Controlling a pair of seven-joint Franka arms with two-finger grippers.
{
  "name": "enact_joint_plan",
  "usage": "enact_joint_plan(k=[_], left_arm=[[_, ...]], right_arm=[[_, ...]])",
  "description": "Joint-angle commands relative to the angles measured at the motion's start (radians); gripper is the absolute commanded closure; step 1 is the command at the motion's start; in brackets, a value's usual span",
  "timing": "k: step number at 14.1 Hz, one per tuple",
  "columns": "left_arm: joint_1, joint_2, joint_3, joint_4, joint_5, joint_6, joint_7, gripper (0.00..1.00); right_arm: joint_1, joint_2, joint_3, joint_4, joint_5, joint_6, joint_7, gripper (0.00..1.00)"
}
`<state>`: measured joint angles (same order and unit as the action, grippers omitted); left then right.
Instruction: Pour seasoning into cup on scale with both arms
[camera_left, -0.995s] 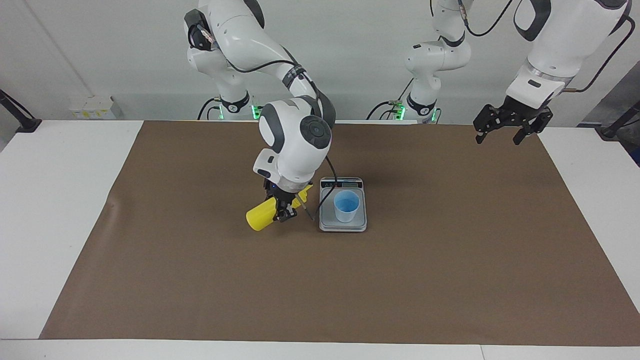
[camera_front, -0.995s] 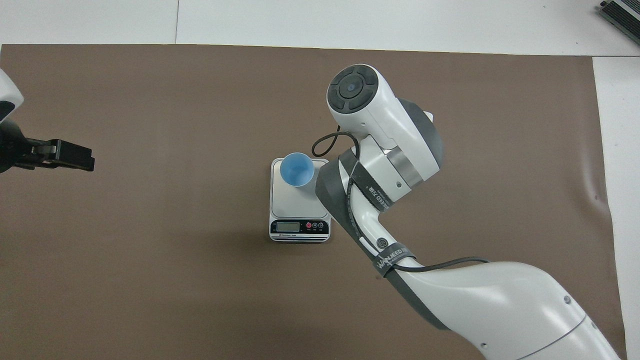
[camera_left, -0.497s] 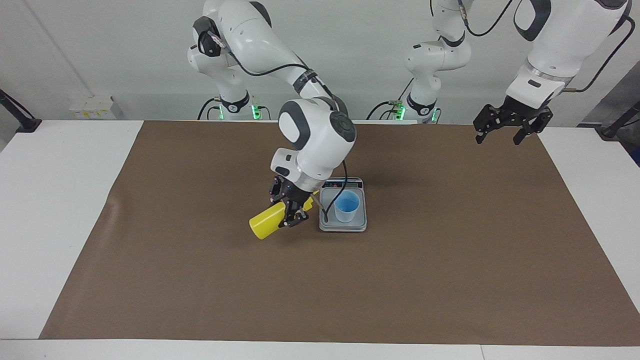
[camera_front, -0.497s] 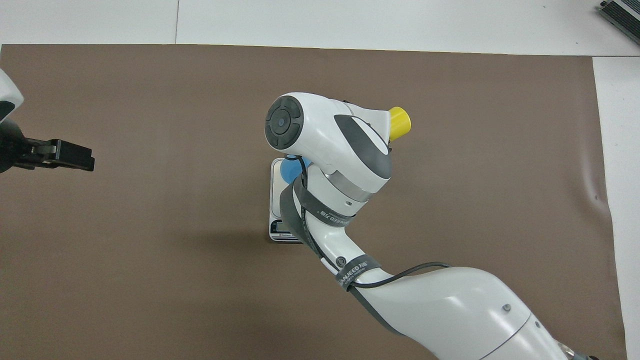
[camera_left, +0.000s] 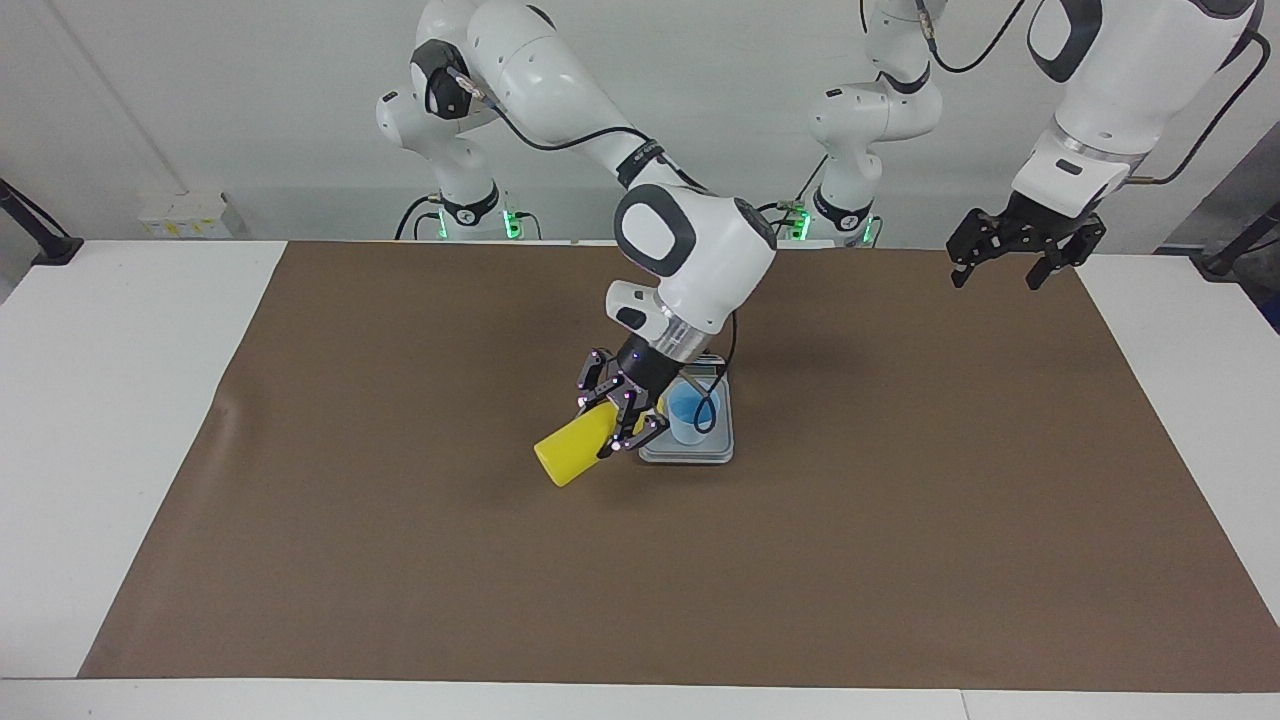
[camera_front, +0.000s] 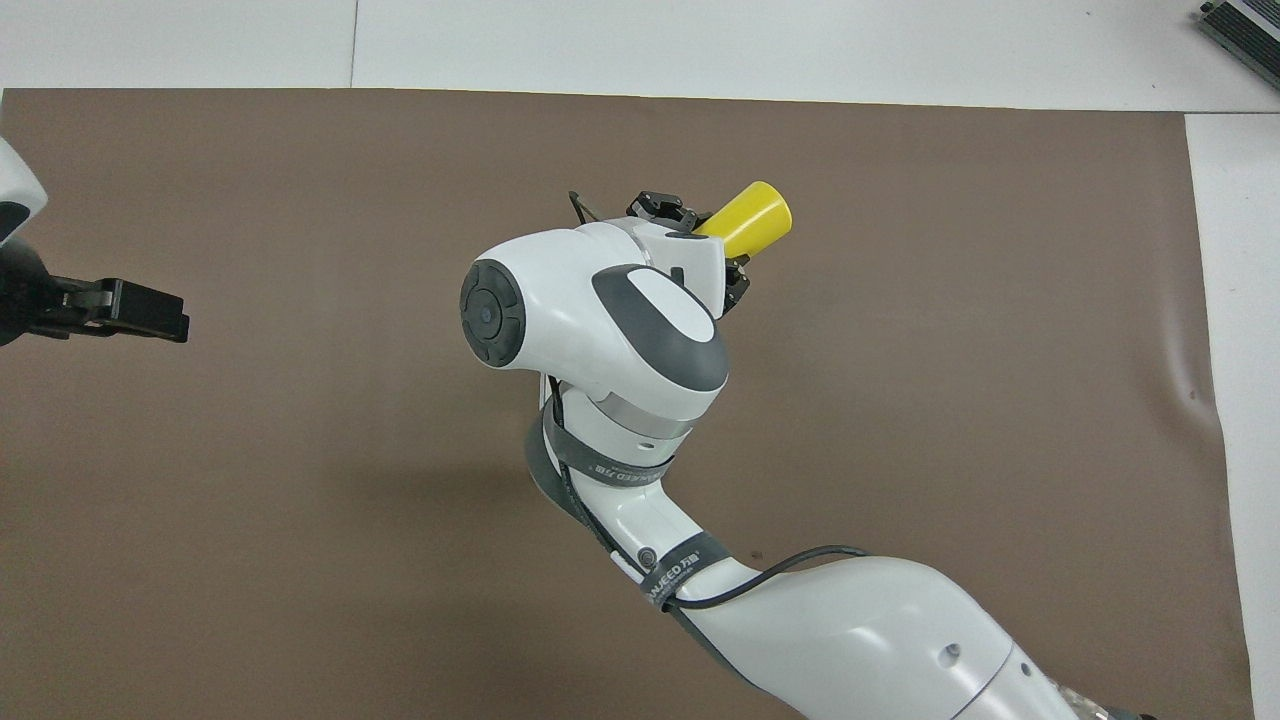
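Note:
My right gripper (camera_left: 618, 425) is shut on the yellow seasoning bottle (camera_left: 572, 457) and holds it tilted nearly on its side. The bottle's base points toward the right arm's end, and its nozzle end is at the rim of the pale blue cup (camera_left: 692, 417). The gripper hides the nozzle. The cup stands on the silver-grey scale (camera_left: 700, 456). In the overhead view the bottle's base (camera_front: 752, 214) sticks out past the right gripper (camera_front: 700, 248); the arm covers the cup and the scale. My left gripper (camera_left: 1010, 265) waits open and empty, raised over the mat's corner at the left arm's end.
A brown mat (camera_left: 400, 560) covers most of the white table (camera_left: 100, 400). The left gripper also shows in the overhead view (camera_front: 125, 308) at the edge of the view.
My right arm has swung the bottle toward the scale, bringing its nozzle end to the cup. Its wrist now covers cup and scale in the overhead view. The left arm has not moved.

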<state>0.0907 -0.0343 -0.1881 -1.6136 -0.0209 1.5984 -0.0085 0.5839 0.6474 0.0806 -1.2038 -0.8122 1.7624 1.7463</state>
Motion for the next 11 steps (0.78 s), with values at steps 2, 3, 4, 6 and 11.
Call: enact_joint_plan(k=[2,3,4,6,11], left_arm=[[0.009,-0.009,-0.002,-0.008,-0.007,-0.011,0.005,0.00],[0.009,-0.009,-0.002,-0.008,-0.007,-0.011,0.005,0.00],[0.009,-0.009,-0.002,-0.008,-0.007,-0.011,0.005,0.00],[0.009,-0.009,-0.002,-0.008,-0.007,-0.011,0.005,0.00],[0.009,-0.009,-0.002,-0.008,-0.007,-0.011,0.005,0.00]], right_arm=[[-0.001,0.008,0.002,-0.006,-0.051,0.069,0.027,1.00],[0.001,0.005,0.002,-0.028,-0.070,0.083,0.028,1.00],[0.001,-0.001,0.002,-0.054,-0.105,0.097,0.028,1.00],[0.001,-0.006,0.002,-0.095,-0.153,0.120,0.028,1.00],[0.025,-0.028,0.004,-0.152,-0.209,0.129,0.094,1.00]])
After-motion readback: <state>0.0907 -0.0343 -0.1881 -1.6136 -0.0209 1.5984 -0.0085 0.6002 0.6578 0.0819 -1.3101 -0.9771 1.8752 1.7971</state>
